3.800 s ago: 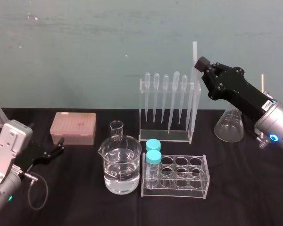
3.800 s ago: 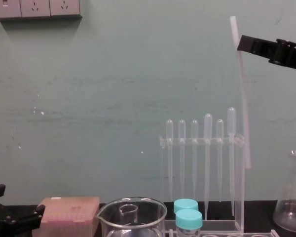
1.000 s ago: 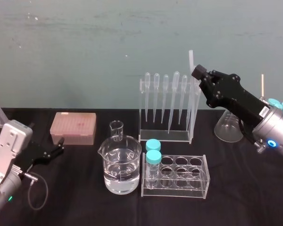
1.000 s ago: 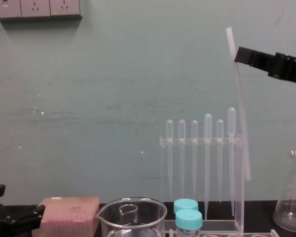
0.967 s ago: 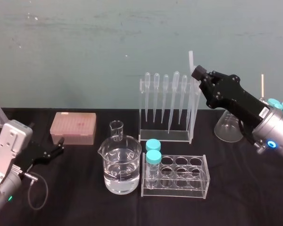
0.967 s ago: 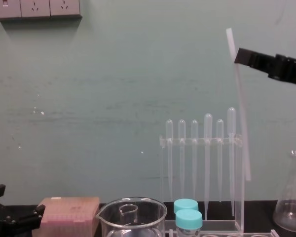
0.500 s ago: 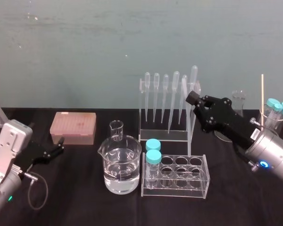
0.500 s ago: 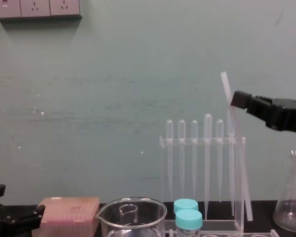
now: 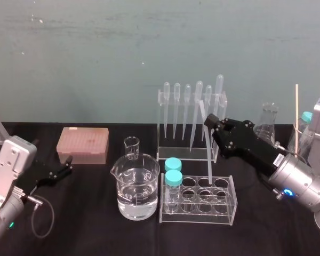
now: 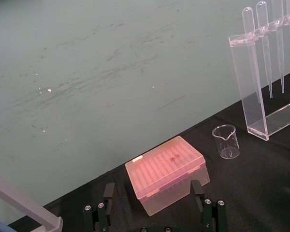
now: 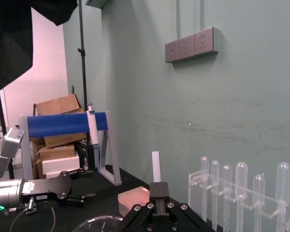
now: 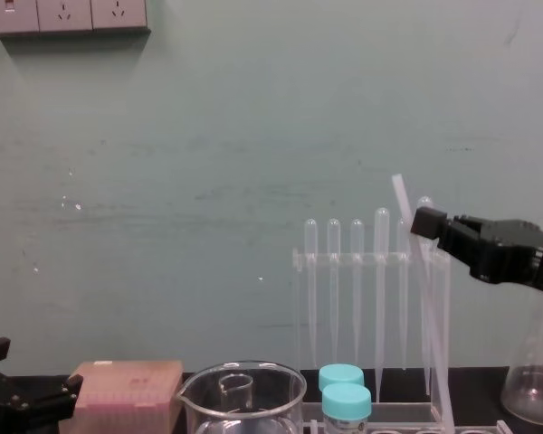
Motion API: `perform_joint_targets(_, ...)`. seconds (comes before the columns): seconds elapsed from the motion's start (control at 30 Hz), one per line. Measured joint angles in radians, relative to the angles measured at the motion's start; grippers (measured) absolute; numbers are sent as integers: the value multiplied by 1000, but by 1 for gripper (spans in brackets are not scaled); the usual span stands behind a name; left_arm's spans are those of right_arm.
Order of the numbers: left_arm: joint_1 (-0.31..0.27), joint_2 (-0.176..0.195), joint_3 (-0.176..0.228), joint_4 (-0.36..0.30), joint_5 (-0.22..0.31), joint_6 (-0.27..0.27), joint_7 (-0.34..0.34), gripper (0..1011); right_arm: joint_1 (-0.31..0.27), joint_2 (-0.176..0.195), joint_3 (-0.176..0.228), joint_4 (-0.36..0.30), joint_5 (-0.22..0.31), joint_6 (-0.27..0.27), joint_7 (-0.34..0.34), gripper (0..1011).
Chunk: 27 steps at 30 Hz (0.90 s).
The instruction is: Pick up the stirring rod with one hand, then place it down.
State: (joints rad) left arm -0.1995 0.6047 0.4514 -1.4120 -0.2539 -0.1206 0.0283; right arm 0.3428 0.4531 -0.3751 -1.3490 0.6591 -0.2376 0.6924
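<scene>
My right hand [image 9: 209,122] clamps the tilted stirring rod [image 9: 209,156], tip down at the tube rack [image 9: 232,198]; left hand [image 9: 69,165] sits open.

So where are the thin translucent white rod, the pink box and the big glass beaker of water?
thin translucent white rod [image 9: 208,161]: head view, lower shaft.
pink box [image 9: 82,140]: head view, lid.
big glass beaker [image 9: 135,186]: head view, front wall.

Both the left claw [image 9: 69,164] and right claw [image 9: 208,121] are black, on silver wrists [image 9: 304,186] with small glowing lights [image 9: 287,192].
</scene>
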Motion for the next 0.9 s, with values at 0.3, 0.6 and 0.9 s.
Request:
perform_joint_targets(0.3,0,0,0,0,0,0,0,1000,18,-26,-4,53,-12,-6,11,0)
perform_joint_targets(0.6,0,0,0,0,0,0,0,1000,43,-52,-8,95,-15,-19,31,0)
perform_joint_targets(0.9,0,0,0,0,0,0,0,1000,48,-54,-10,119,-31,-17,28,0)
